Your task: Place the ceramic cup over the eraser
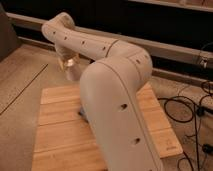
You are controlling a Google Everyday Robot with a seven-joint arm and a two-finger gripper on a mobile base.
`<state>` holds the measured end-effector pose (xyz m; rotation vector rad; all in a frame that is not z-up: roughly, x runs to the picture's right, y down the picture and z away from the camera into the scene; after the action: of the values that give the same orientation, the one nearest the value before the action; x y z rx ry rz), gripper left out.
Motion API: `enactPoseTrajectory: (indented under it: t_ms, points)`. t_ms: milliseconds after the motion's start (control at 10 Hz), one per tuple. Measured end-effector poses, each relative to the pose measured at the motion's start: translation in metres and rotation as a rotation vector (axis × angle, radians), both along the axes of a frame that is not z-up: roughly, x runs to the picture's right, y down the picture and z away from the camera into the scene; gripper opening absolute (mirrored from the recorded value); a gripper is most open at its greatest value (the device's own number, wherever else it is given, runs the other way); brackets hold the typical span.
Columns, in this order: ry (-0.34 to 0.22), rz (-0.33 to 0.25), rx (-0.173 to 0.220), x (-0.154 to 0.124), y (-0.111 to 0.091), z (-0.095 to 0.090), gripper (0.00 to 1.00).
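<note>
My gripper (69, 64) hangs above the far left edge of the wooden board (60, 132), at the end of the big white arm (115, 100) that fills the middle of the camera view. It is shut on a small pale thing that looks like the ceramic cup (73, 73), held clear of the board. The eraser is hidden, probably behind the arm.
A bluish-grey flat thing (82, 113) peeks out from behind the arm on the board. Black cables (192, 107) lie on the floor to the right. A dark wall with a pale rail (170, 50) runs behind, and a dark panel (7, 35) stands at the far left.
</note>
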<state>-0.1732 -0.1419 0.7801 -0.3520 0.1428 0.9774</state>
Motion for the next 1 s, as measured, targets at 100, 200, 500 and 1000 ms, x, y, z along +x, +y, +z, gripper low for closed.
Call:
enactPoseTrajectory:
  t_ms: [100,200,500,1000]
  points:
    - [0.042,0.038,0.02,0.022,0.001,-0.016,0.0]
    - [0.099,0.092,0.037,0.052,0.009,-0.035,0.0]
    - [0.217,0.225,0.054,0.116,0.04,-0.076,0.0]
    - [0.265,0.354,0.022,0.155,0.078,-0.101,0.0]
